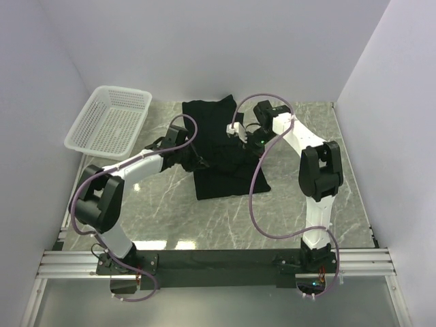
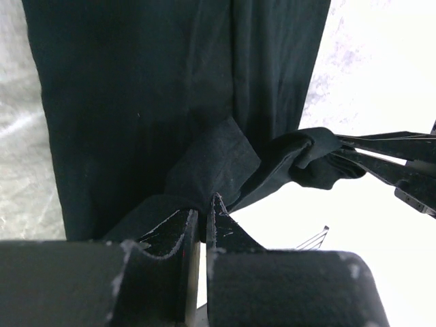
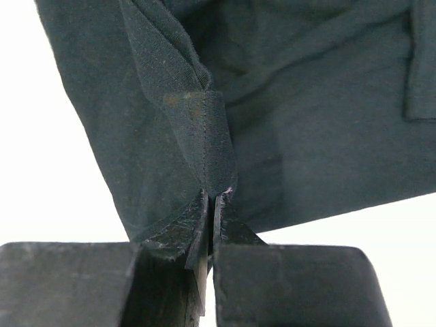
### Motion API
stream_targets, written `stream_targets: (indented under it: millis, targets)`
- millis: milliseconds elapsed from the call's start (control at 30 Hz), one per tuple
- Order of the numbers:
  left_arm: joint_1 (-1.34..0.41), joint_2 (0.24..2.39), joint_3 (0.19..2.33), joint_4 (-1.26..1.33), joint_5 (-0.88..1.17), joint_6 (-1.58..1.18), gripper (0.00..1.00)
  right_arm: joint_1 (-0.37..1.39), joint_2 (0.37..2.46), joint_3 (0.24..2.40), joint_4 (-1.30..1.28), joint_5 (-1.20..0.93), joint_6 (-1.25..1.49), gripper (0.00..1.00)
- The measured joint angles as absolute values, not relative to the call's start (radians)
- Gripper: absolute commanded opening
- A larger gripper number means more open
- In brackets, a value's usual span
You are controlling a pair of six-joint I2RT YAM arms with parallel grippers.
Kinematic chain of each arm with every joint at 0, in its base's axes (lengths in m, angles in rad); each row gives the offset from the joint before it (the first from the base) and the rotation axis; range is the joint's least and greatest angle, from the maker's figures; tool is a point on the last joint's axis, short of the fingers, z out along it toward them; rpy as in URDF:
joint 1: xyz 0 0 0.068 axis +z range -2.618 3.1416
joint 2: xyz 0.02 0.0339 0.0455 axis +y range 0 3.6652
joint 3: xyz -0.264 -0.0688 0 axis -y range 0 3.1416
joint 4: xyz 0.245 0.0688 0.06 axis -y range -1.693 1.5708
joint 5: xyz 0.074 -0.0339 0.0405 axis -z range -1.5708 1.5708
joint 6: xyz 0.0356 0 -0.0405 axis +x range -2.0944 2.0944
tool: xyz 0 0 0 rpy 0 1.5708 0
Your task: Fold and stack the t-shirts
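At ten o'clock on my table (image 1: 204,225) sits the white basket (image 1: 109,122). My left gripper (image 2: 203,212) is pinched on a fold of the black t-shirt (image 1: 225,180), which lies mid-table toward twelve o'clock. Just past the shirt's middle, toward one o'clock, my right gripper (image 3: 211,199) pinches a stitched edge.

No writing, brand, number or sign can be read in any of the three views; the t-shirt (image 1: 208,119) shows only plain black cloth, seen close in both wrist views with no legible tag or print; the basket (image 1: 112,119), at ten o'clock in the top view, bears no readable mark.
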State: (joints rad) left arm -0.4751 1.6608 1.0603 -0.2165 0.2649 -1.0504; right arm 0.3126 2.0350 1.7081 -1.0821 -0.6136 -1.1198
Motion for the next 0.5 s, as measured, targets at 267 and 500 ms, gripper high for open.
stream_targets:
  millis: [267,500]
  targets:
    - [-0.45,1.718,1.143,-0.253,0.265,-1.014,0.04,0.308,2.091,1.766,-1.056,-0.595,-1.066,0.0]
    - [-0.421,1.777,1.227,-0.273,0.265,-0.984,0.04,0.302,2.149,1.848,-1.034,-0.586,-1.018,0.0]
